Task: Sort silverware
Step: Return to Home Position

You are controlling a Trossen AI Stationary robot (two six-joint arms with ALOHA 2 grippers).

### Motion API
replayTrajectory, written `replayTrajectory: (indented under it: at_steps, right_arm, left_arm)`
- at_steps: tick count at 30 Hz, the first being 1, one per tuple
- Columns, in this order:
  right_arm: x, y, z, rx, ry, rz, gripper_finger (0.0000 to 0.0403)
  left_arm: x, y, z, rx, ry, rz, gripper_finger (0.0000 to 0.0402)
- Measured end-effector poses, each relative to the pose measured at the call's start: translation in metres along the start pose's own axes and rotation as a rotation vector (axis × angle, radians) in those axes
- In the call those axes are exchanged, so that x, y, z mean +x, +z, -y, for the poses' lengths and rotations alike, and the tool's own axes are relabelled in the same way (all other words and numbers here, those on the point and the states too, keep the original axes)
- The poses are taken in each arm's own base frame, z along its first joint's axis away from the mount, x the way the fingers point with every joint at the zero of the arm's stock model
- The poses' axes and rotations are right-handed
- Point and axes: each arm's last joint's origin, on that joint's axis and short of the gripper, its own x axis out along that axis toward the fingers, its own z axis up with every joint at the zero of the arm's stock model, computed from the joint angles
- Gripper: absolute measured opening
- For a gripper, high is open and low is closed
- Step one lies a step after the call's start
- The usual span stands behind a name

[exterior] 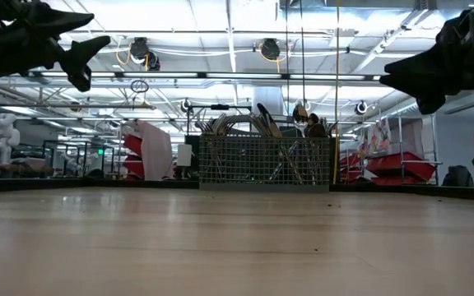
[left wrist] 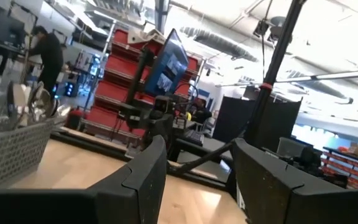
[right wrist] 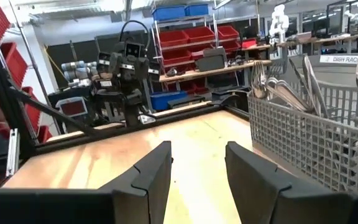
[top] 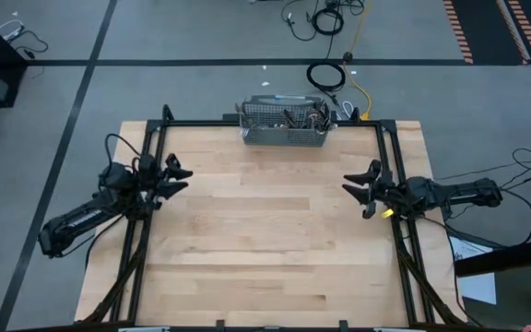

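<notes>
Shiny silver metal silverware (top: 295,116) standing roughly upright inside grey wire-mesh rectangular basket (top: 284,136). Well apart from basket, flanking it: left gripper (top: 183,178), right gripper (top: 357,189), both partly open, empty, about equally near.

A grey floor (top: 44,101) crossed by dark tape lines surrounds the light wooden table (top: 265,240). Beyond its far edge lie a coiled black cable (top: 325,76) and a yellow cable (top: 362,92), and orange-striped tape (top: 459,28) marks the floor near one corner. Strip lights (exterior: 245,76) run under the open ceiling. Shelves hold red bins (right wrist: 191,38) and blue bins (right wrist: 179,11).
</notes>
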Motion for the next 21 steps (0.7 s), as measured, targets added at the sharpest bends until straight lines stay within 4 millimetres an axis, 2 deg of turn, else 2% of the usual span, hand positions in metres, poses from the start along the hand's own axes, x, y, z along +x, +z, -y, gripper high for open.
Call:
replayTrajectory:
  at_steps: [7,21]
  right_arm:
    - [0.0000,-0.0003,0.0011,-0.098,-0.032,-0.003,0.0141]
    - [0.0000,0.0007,0.0019,-0.107,-0.068,0.009,0.0141]
  left_arm:
    - [0.0003,-0.0024,-0.0008,0.036,0.011,-0.018,0.0187]
    - [0.0003,-0.0040,-0.0015,0.024,0.012,-0.035,0.0187]
